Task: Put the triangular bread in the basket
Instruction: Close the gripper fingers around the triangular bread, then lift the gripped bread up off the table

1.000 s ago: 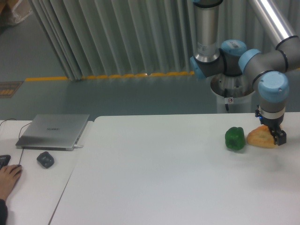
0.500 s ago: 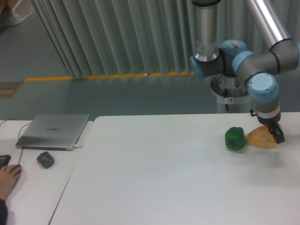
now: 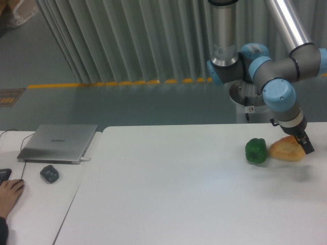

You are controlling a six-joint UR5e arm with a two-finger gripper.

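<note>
A white table (image 3: pixel 168 194) fills the lower part of the view, with grey vertical blinds and a grey floor marked by a yellow stripe behind it. At about three o'clock on the table lies the triangular bread (image 3: pixel 286 150), a golden-brown wedge with a paler crust edge, resting flat on the surface. Just beside it, at its nine o'clock side, sits a glossy green bell pepper (image 3: pixel 256 150); the two look close enough to touch, though I cannot be sure they do.

The robot arm (image 3: pixel 278 92), grey with light-blue joint caps, reaches down from twelve o'clock toward the bread. Its gripper (image 3: pixel 305 144) is tilted and sits at the bread's upper right edge, at about two o'clock of the loaf. Only one dark finger shows clearly against the bread, so I cannot tell whether the jaws are wide or narrow, though they are not clamped on it.

Far off at nine o'clock, on a separate lighter desk (image 3: pixel 36 204), lie a closed silver laptop (image 3: pixel 59 143), a dark computer mouse (image 3: pixel 49 173), and a person's hand (image 3: pixel 9 194) at the frame's left edge.
</note>
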